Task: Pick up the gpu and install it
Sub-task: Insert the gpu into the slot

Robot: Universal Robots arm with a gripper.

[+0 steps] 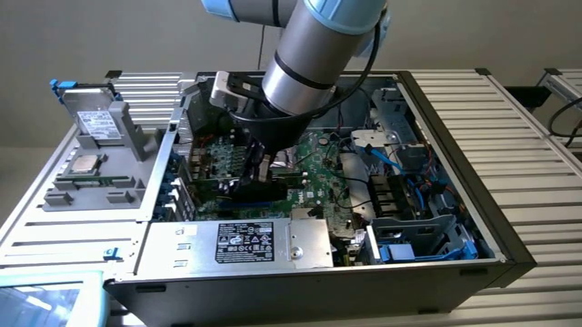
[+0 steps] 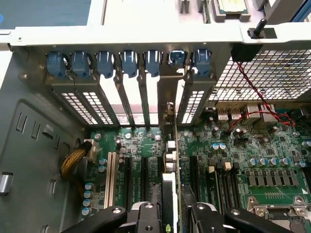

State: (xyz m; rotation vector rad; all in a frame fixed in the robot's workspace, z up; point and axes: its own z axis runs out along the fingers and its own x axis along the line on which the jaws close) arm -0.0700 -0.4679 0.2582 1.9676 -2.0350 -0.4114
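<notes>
One hand [image 2: 174, 219], half-closed on upright gpu [image 2: 171, 162], inside computer case [image 2: 29, 145]

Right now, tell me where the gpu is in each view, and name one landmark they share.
Exterior view: the gpu stands on edge under the claw, mid-case over the motherboard.
Wrist view: the gpu shows edge-on, gripped in the claw, its bracket end at the blue slot clips.
Shared landmark: the green motherboard.

Near end of gpu [image 2: 168, 189] cut off
</notes>
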